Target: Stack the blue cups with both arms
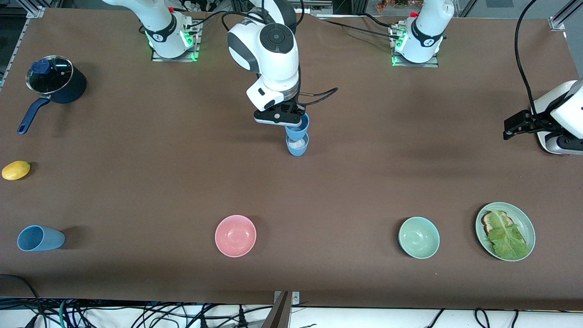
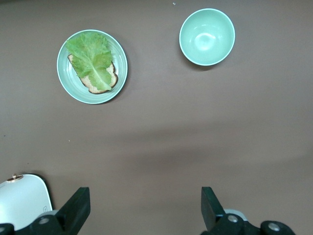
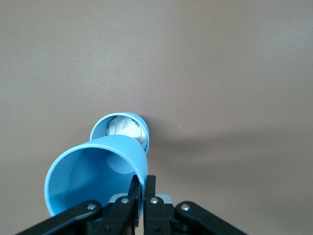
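Cup-stacking is under way: a spare blue cup [image 1: 40,238] lies on its side at eight o'clock. At centre, the right gripper [image 1: 291,122] pinches the held cup's [image 1: 298,128] rim above the standing cup [image 1: 297,145]; lowering straight should seat it squarely. At three o'clock, the left gripper [image 1: 512,127] waits, spread wide and empty.

Even bright overhead light; soft shadows on brown table [image 1: 136,191]; green glow at arm bases, frame top; sharp focus.
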You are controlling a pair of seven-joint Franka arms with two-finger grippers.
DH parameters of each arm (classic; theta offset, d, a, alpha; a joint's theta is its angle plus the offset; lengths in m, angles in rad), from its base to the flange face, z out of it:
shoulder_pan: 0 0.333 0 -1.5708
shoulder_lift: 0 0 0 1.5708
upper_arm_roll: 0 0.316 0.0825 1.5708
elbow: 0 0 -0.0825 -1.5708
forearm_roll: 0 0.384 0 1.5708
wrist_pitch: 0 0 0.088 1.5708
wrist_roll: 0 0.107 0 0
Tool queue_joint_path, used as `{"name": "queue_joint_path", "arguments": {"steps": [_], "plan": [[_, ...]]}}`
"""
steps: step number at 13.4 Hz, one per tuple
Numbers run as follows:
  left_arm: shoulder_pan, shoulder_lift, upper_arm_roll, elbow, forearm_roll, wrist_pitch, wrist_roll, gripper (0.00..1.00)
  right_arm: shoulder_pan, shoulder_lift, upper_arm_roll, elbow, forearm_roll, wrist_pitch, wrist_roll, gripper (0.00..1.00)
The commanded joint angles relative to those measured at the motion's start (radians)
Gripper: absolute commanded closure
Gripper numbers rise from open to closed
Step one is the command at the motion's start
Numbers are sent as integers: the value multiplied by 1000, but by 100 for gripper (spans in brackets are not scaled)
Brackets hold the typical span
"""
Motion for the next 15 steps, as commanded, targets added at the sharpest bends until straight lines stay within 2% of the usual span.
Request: {"name": "queue_joint_path", "arguments": {"steps": [1, 6, 7, 12, 14, 15], "plan": [[-61, -45, 61, -39, -31, -4, 25, 0, -17, -9, 15, -3, -19, 12, 21, 100], [-43, -105, 54, -135, -37, 38, 18, 0, -28, 0, 15, -3, -27, 20, 20, 100], [-32, -117, 32, -160, -37, 57, 13, 0, -28, 3, 15, -3, -27, 34, 20, 100], [11, -117, -38, -154, -37, 63, -2, 0, -26, 22, 15, 10, -25, 42, 21, 100], [12, -118, -41, -151, -37, 63, -16, 0, -26, 26, 15, 10, -27, 48, 23, 99], [14, -117, -43, -151, -37, 63, -15, 0, -26, 28, 15, 10, -27, 51, 21, 95]]}}
